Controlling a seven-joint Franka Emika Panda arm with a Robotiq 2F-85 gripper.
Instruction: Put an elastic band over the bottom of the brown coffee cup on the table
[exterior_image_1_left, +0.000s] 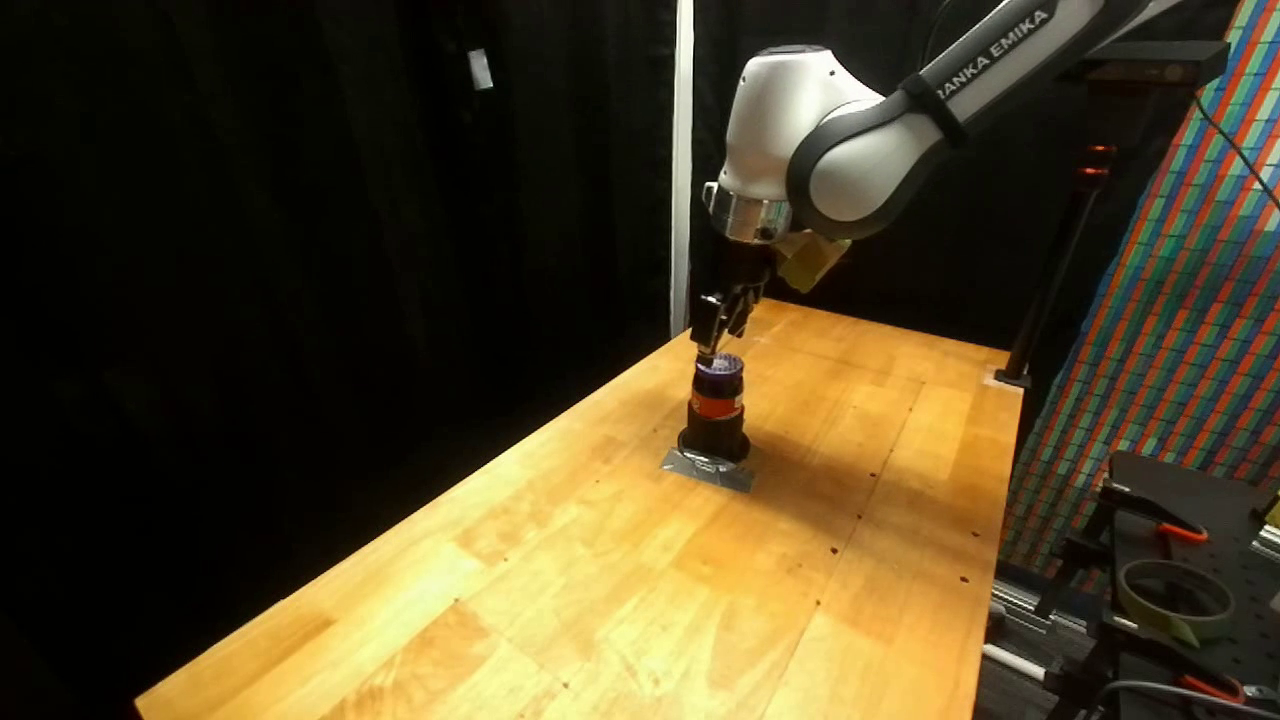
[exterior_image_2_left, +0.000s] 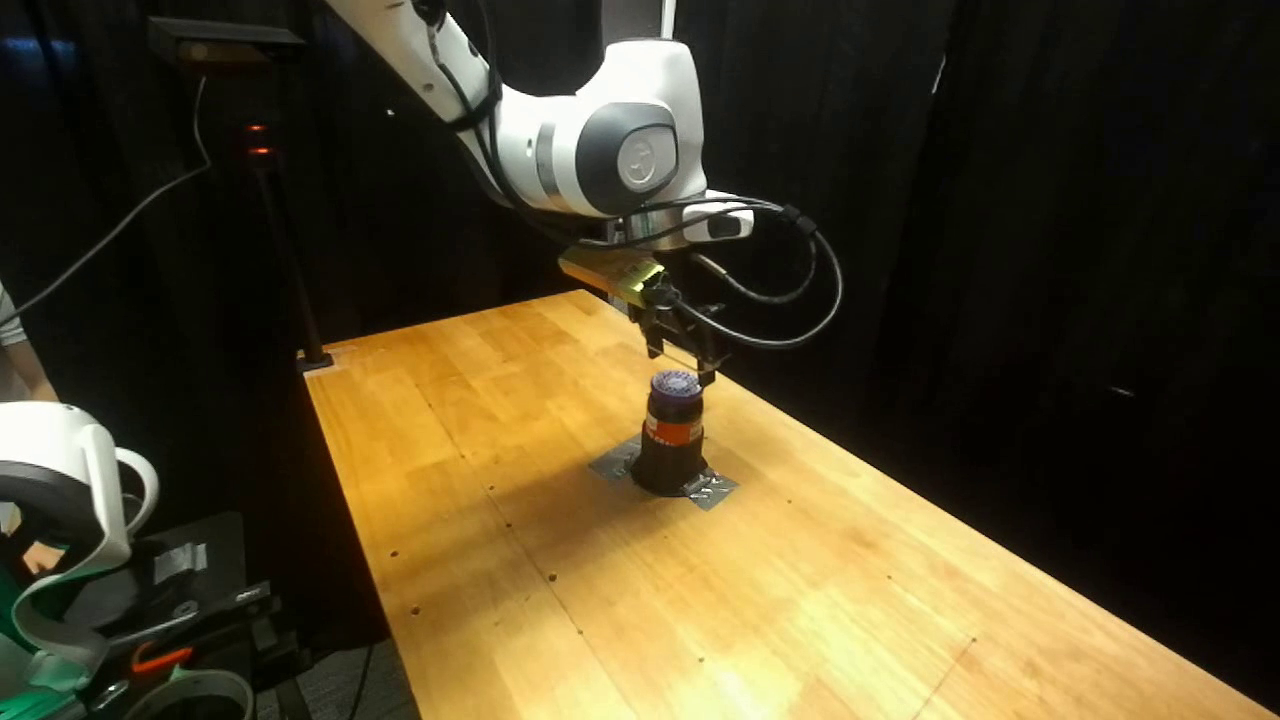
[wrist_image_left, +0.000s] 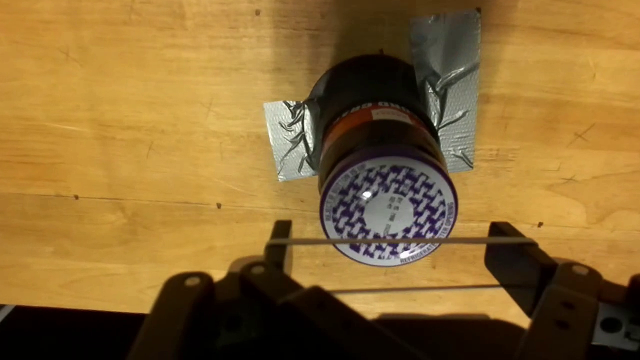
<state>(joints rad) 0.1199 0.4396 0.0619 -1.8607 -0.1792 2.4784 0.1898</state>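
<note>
We had the elastic band (wrist_image_left: 385, 241) stretched around widely parted fingers (wrist_image_left: 520, 270), not yet over the brown cup (exterior_image_1_left: 716, 405) on the bench (exterior_image_1_left: 600, 600), just right of centre in both exterior views. Lowering and release, we judged, remained. Only the wrist view clearly separated both strands; an exterior view revealed finger height, near the lid (exterior_image_2_left: 677, 383).

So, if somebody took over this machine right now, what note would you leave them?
Jaws: open, with the elastic band stretched between them.
Things: the dark lidded jar stands upright on the table, grey tape at its black base.
Done: the band is held spread, close to the lid; whether it touches, I can't tell.
Left: the band isn't around the jar yet. Probably centre it over the lid, work it down to the jar's bottom, then let go.
</note>
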